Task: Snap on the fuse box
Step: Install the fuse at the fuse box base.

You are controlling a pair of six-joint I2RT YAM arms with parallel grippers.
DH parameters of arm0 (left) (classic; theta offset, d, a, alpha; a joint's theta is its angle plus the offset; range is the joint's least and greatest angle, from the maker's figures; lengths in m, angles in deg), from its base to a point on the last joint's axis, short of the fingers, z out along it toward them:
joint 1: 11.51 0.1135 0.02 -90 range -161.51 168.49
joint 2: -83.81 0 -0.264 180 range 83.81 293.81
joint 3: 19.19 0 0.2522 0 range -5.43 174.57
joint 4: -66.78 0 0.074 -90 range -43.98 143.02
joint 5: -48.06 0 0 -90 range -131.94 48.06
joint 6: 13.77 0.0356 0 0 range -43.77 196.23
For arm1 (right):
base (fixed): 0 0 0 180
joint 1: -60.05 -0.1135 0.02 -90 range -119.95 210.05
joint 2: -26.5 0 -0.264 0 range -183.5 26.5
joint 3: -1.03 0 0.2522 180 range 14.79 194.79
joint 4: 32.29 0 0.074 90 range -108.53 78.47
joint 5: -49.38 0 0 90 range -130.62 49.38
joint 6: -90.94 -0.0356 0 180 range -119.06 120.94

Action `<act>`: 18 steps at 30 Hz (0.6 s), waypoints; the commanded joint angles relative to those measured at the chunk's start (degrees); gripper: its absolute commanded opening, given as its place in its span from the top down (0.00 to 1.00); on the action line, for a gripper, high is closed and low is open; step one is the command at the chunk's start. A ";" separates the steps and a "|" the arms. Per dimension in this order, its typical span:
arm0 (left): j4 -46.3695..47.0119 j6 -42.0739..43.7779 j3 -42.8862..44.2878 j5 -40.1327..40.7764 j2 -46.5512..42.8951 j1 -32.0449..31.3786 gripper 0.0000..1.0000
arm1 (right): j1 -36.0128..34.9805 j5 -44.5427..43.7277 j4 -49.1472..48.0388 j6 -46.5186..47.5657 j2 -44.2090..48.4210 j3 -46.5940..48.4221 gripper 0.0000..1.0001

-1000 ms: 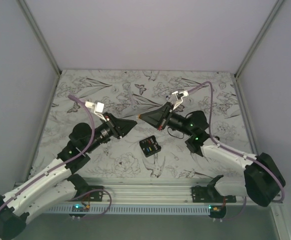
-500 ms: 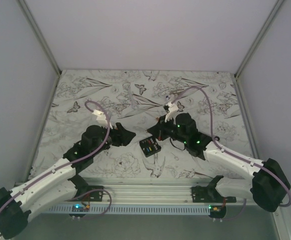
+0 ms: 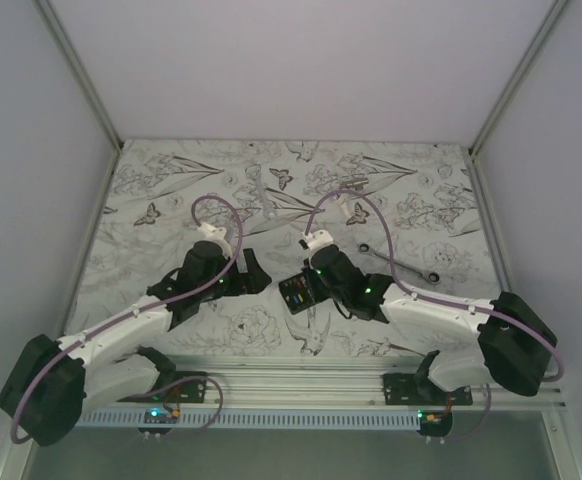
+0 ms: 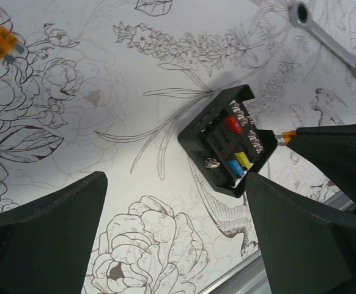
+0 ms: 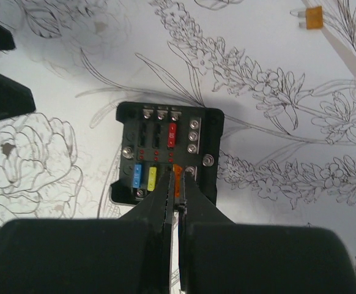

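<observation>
The fuse box [image 3: 297, 294] is a small black square box lying on the flower-print mat, with red, blue and yellow fuses [image 5: 152, 177] on its face. My right gripper [image 5: 178, 182] is shut on a small orange fuse [image 5: 177, 172]. The fuse's tip is held above the fuse box [image 5: 169, 153]. My left gripper [image 4: 175, 239] stands wide open just left of the fuse box [image 4: 227, 142], low over the mat, with nothing between its fingers [image 4: 46, 229]. From above, the left gripper [image 3: 253, 272] and the right gripper [image 3: 308, 284] flank the box.
A silver wrench [image 3: 401, 262] lies on the mat beyond the right arm, also in the left wrist view as the wrench [image 4: 328, 37]. A loose orange fuse [image 5: 312, 17] lies on the mat beyond the box. The metal rail [image 3: 301, 375] runs along the near edge.
Both arms have swung down and inward to the fuse box. The left gripper has opened wide. The right gripper, still shut on the orange fuse, has come down to just above the box.
</observation>
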 commanded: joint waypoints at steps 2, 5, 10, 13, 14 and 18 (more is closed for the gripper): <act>-0.27 -1.64 1.62 -2.81 3.13 2.23 0.00 | -1.86 -5.32 2.37 1.17 -1.56 2.53 1.00; -0.50 -2.86 2.18 -4.41 5.72 3.94 0.00 | -2.70 -5.58 2.67 1.47 -3.06 3.10 1.00; -0.61 -4.05 2.61 -5.83 7.75 5.45 0.00 | -4.28 -6.24 2.02 1.83 -5.07 3.60 1.00; -0.68 -4.32 2.45 -5.80 7.81 5.75 0.00 | -4.79 -6.37 1.51 1.79 -6.27 3.54 1.00; -0.70 -4.36 2.44 -5.81 7.74 5.93 0.00 | -4.98 -6.51 1.50 1.82 -6.56 3.65 1.00; -0.85 -4.37 2.44 -5.92 7.79 6.26 0.00 | -5.55 -6.98 1.82 2.14 -7.65 4.19 1.00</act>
